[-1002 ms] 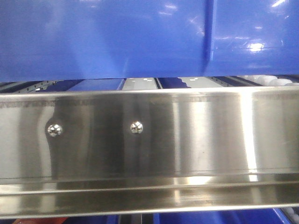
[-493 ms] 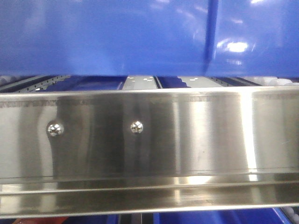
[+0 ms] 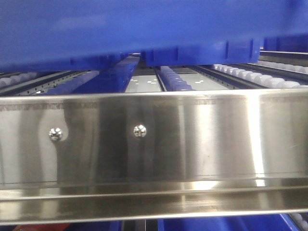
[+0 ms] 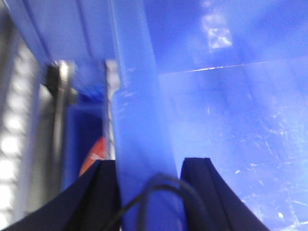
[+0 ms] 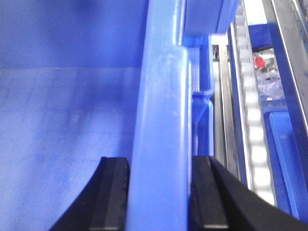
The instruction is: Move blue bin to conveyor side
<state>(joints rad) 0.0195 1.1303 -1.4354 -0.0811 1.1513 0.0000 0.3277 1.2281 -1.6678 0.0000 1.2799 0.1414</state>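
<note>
Leftmost, shows the left hand (image 4: pixel 150 166) clenched astride a wall of the blue bin (image 3: pixel 144 29), gripping it from inside and outside. Centrally, shows the bin apparently held off the white rollers (image 3: pixel 262 77), its ribbed underside above the steel rail (image 3: pixel 154 139). Rightmost, shows the right hand (image 5: pixel 159 161) gripping another wall likewise. Reads as the carry step, with the lift done. Calls next for level, synchronised lowering onto the conveyor, which is in view; otherwise risks tilt or slippage.
</note>
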